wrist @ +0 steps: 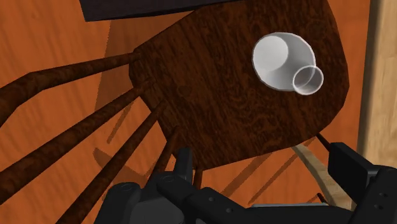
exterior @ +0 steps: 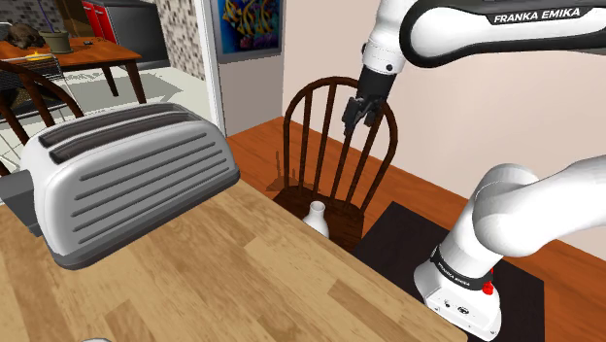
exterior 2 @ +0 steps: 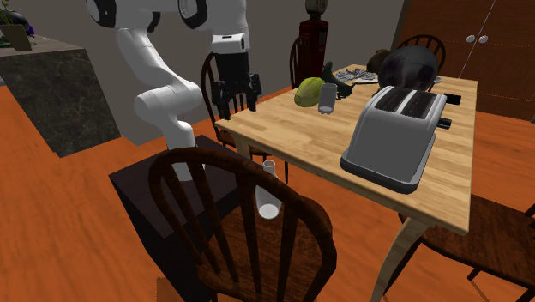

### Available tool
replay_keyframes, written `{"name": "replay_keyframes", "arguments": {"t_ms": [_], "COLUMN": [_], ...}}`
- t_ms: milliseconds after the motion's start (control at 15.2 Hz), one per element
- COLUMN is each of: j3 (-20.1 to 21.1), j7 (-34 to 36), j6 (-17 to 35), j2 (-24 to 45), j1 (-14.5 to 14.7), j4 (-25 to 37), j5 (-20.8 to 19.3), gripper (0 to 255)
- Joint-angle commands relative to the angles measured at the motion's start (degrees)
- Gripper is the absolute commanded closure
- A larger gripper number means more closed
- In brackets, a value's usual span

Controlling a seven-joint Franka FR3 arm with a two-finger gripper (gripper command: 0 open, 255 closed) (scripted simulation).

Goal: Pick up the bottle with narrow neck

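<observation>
My tool [exterior: 361, 115] hangs high over the dark wooden chair [exterior: 321, 86]. Its two black fingers stand well apart and have hold of nothing. In the wrist view the tool [wrist: 261, 156] is above the back edge of the seat, where the spindles rise.

The white narrow-necked bottle [wrist: 283, 60] stands upright on the chair seat [wrist: 222, 95], toward the side nearest the desk [exterior: 194, 272]. In the shoulder view the bottle [exterior: 317, 219] sits at about 7 o'clock from the tool, well below it and just beyond the desk edge. In the second exterior view the bottle [exterior 2: 267, 193] is at roughly 5 o'clock from the tool [exterior 2: 236, 93].

I judge the step in hand to be the approach, with nothing grasped yet. To do it well, I would first shift sideways until the neck sits midway between the fingers, and only then descend. That keeps me clear of the chair's back rail and spindles. I would close on the neck or upper shoulder, as the body looks wide for this opening. A fingertip knock could tip the bottle off the seat.

The chrome toaster [exterior: 126, 175] on the desk is well apart and no concern.
</observation>
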Motion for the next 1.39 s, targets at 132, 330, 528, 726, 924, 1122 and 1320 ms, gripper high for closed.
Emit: {"name": "replay_keyframes", "arguments": {"t_ms": [132, 330, 528, 726, 924, 1122, 1320], "j3": [2.45, 4.21, 6.07, 7.99, 10.01, 11.41, 11.76], "j7": [3.03, 5.09, 7.2, 9.42, 11.82, 13.64, 14.14], "j6": [7.04, 12.52, 18.3, 24.33, 30.51, 35.37, 38.46], "j2": [2.54, 5.69, 9.79, 14.82, 20.75, 25.6, 28.05], "j1": [1.2, 2.05, 2.87, 3.6, 4.13, 4.2, 3.87], "j4": [-5.28, -8.21, -10.5, -12.07, -12.89, -13.26, -13.94], "j5": [1.65, 2.78, 3.83, 4.67, 5.11, 4.88, 4.31], "gripper": [0, 0, 0, 0, 0, 0, 0]}}
